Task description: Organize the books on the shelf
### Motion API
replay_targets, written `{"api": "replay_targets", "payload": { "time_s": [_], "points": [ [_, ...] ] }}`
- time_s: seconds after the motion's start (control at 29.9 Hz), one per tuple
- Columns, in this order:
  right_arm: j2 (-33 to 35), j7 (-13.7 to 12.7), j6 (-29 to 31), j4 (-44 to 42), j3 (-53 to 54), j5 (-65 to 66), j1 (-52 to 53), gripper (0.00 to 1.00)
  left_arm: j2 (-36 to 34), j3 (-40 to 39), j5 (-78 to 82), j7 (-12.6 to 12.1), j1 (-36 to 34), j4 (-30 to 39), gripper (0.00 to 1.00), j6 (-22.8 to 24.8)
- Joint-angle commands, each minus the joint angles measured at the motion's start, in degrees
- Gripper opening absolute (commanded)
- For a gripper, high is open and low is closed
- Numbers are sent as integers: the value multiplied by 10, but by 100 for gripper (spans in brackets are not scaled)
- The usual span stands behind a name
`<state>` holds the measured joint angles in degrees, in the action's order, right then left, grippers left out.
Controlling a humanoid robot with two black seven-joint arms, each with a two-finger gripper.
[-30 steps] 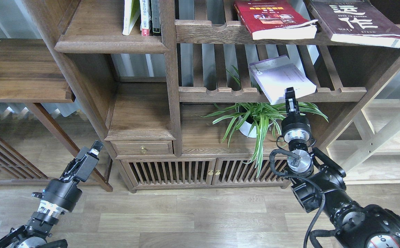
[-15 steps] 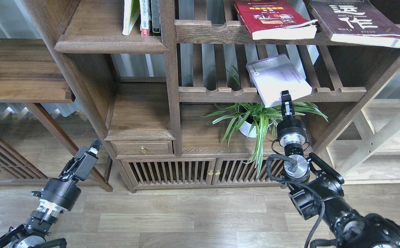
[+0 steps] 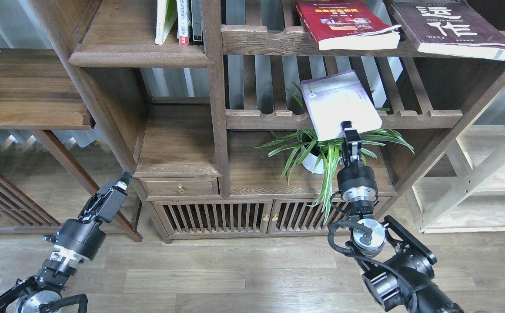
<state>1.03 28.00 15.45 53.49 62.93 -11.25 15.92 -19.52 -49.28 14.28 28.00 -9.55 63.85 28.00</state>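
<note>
My right gripper [image 3: 347, 128] is shut on the near edge of the pale lavender-white book [image 3: 338, 104], holding it tilted in front of the lower slatted rack [image 3: 426, 118]. The red book with a yellow band [image 3: 343, 24] and the maroon-brown book with cream characters [image 3: 448, 27] lie flat on the upper slatted rack [image 3: 269, 39]. The dark solid shelf board [image 3: 139, 58] at upper left holds three upright books [image 3: 180, 21]. My left gripper [image 3: 119, 186] hangs low on the left, empty, its fingers closed together.
A potted spider plant [image 3: 322, 152] stands on the cabinet top just under the held book. A drawer [image 3: 180, 188] and slatted cabinet doors [image 3: 243, 215] sit below. A dark side table [image 3: 26, 91] is on the left, a pale wood frame [image 3: 474, 178] on the right.
My right arm has pulled back and to the left, drawing the lavender-white book off the lower rack and turning it more upright. The left arm has barely shifted.
</note>
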Motion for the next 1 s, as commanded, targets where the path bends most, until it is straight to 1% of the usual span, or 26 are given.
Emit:
{"api": "replay_targets", "payload": {
  "time_s": [0.0,0.1,0.27,0.4,0.57,0.6,0.74,0.84,0.9,0.94,0.97],
  "points": [
    [-2,0,3,32,-9,1,-21,25,-2,4,-23,0,-6,-2,99,0],
    [-3,0,6,46,-9,1,-35,25,-3,10,-47,0,-12,-3,99,0],
    [1,0,33,75,-12,2,-68,25,-4,25,-53,0,-24,-3,99,0],
    [0,-13,61,114,-41,4,-103,25,-6,49,-54,0,-35,-3,99,0],
    [-8,-18,77,129,-55,21,-135,25,-10,82,-76,0,-43,0,99,0],
    [-9,-21,83,131,-58,24,-139,25,-10,88,-88,-14,-42,0,99,0],
    [-10,-27,117,142,-88,26,-149,25,-10,114,-174,-86,-42,6,99,0],
    [-10,-34,118,143,-106,33,-153,25,-13,130,-226,-138,-42,8,99,0],
    [-10,-37,117,143,-114,39,-156,25,-15,141,-242,-166,-42,10,98,0],
    [-10,-38,117,143,-119,40,-156,25,-15,146,-246,-173,-42,10,98,0],
    [-10,-39,116,142,-123,42,-156,25,-16,150,-247,-175,-42,12,98,0]
  ]
}}
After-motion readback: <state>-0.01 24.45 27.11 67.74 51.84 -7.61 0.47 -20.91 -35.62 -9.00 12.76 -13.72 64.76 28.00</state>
